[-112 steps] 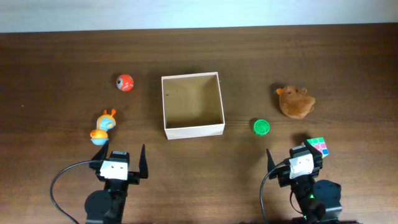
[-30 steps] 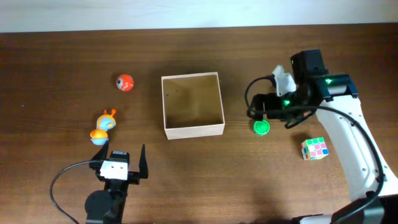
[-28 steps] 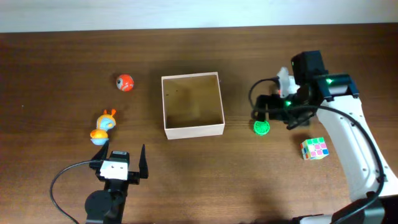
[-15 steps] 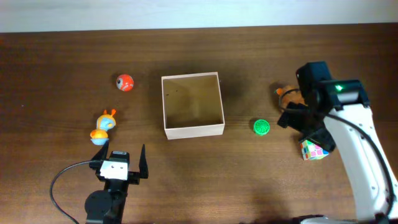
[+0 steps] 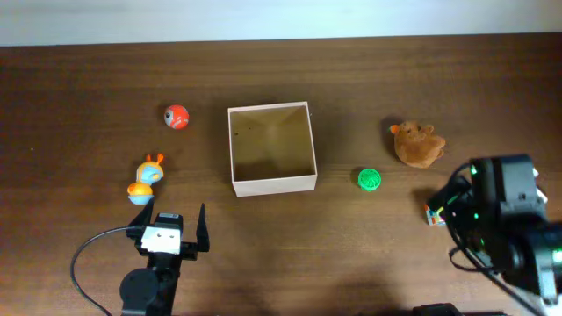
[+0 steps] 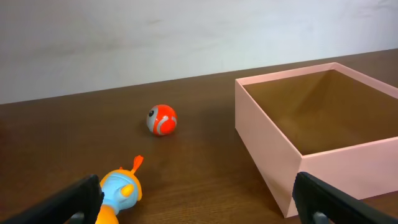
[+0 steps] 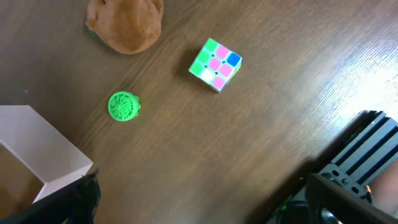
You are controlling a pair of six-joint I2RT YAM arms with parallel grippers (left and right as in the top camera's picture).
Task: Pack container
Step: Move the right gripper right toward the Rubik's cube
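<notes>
Container (image 5: 272,145) sits in the middle of the tabletop (image 5: 369,79), open side up, with white walls and a tan inside. Red ball (image 5: 176,116) lies to its left, well apart. Blue-and-orange snail toy (image 5: 146,179) lies nearer the left arm. Green ball (image 5: 370,179) is near the container's front right corner, not touching. Brown plush (image 5: 418,143) lies farther right. Cube (image 5: 433,214) is mostly hidden by the right arm from overhead; the right wrist view shows it whole, green and pink squares up.

Left gripper (image 6: 202,208) hovers well above the tabletop at the front edge. Its jaws are spread wide with nothing between them, facing the snail toy, red ball and container. Right gripper (image 7: 205,202) hangs above the tabletop looking down. Its jaws are spread wide too and hold nothing, with the cube, green ball, plush and a container corner below.
</notes>
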